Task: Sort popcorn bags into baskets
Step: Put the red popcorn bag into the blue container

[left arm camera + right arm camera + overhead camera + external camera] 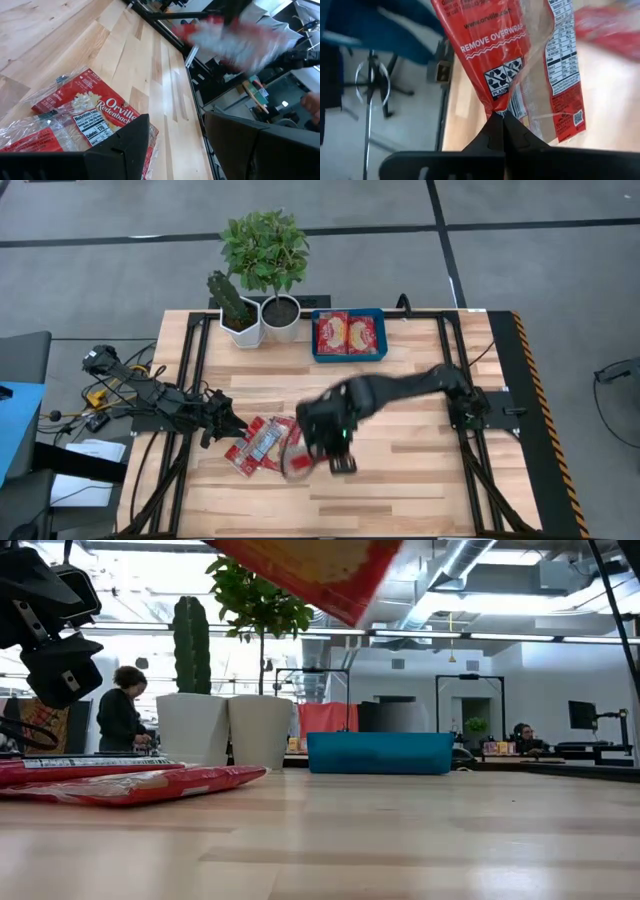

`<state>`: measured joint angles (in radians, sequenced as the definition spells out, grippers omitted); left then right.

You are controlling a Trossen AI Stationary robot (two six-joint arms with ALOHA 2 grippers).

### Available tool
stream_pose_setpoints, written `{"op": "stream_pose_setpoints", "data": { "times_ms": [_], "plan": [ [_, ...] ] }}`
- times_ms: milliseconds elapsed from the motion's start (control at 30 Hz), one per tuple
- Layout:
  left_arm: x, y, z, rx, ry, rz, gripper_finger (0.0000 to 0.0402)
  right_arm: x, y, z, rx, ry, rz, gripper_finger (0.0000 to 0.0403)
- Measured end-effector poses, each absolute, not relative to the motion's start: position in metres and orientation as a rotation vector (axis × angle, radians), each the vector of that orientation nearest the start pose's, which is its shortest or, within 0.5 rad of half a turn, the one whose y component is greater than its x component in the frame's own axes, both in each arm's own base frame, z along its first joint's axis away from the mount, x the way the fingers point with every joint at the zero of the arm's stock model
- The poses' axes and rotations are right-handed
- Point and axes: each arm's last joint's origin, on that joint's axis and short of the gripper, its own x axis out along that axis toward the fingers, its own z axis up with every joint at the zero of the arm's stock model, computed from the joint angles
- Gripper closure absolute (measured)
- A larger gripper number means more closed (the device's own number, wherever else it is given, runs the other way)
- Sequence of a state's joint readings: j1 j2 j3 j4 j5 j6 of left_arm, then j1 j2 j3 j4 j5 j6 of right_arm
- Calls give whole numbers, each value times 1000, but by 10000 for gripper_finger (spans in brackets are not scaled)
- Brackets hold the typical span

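Two red popcorn bags (pixel 258 444) lie flat in a loose heap on the wooden table left of centre; the left wrist view shows them (pixel 95 115) close up. Two more bags (pixel 347 333) lie in the blue tray (pixel 378 350) at the far edge. My right gripper (pixel 503 122) is shut on one bag (pixel 520 55), which is up in the air (pixel 310 570) over the table's middle. My left gripper (pixel 175 150) stands open just left of the heap, level, with nothing between its fingers. My right gripper pinches the bag's end edge (pixel 501 106), by the recycling mark, between the tips of its two fingers. The fingers slant down from the right. The bag is lifted clear of the table and stretches away from the fingertips, its clear overwrap creased.
Two white plant pots, one with a cactus (pixel 238 323) and one with a leafy plant (pixel 281 315), stand left of the tray at the far edge. Black rails (pixel 450 380) run along the table on both sides. Bare wood lies between the heap and the tray.
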<state>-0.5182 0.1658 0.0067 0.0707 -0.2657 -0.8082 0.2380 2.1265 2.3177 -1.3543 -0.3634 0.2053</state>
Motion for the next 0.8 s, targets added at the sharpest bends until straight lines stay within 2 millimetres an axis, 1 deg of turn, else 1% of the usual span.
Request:
{"op": "stream_pose_setpoints", "data": {
  "times_ms": [133,233,400,533,667,800],
  "plan": [
    [96,-46,159,-769,179,-205,219,402,68,372,273,1154,315,403],
    [96,-46,159,-769,180,-205,219,388,33,390,290,1129,235,403],
    [96,-46,159,-774,182,-209,219,357,-25,421,367,1054,104,403],
    [96,-46,159,-778,182,-209,219,328,-64,443,401,966,16,403],
    [96,-46,159,-778,182,-209,219,308,-97,452,413,913,-40,403],
    [96,-46,159,-778,178,-200,219,294,-130,454,443,875,-55,403]
  ]
}}
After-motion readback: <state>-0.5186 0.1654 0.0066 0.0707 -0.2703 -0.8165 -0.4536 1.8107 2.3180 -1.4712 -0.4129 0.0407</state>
